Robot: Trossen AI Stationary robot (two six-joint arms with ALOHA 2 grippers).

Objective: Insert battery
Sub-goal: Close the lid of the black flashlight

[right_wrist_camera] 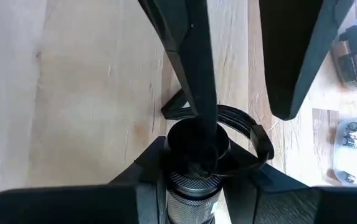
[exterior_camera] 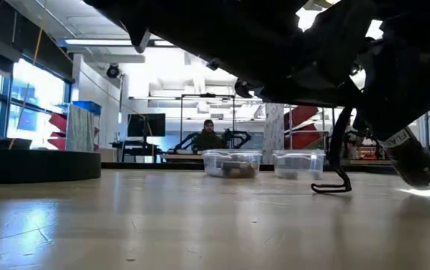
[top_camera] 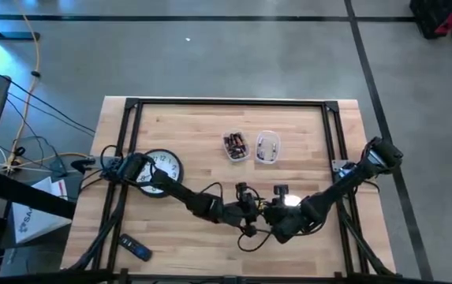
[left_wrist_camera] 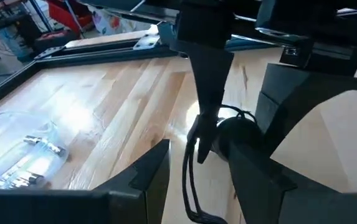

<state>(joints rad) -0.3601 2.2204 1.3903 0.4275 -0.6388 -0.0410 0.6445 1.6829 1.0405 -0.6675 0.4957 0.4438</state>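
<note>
Light comes from above and from big windows far back in the room. In the low view the arms are only dark shapes against that bright room, and the near surface (exterior_camera: pixel 199 225) looks soft and blurry with pale shine on it. From high up, a white glare spot (top_camera: pixel 289 200) glows between the arms. The wrist views blur up close.

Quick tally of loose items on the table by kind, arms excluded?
Clear tubs: 2, one of larger batteries, one of smaller
Wall clock: 1
Remote control: 1
Flashlight, gripped by the right hand: 1
Total: 5
</note>
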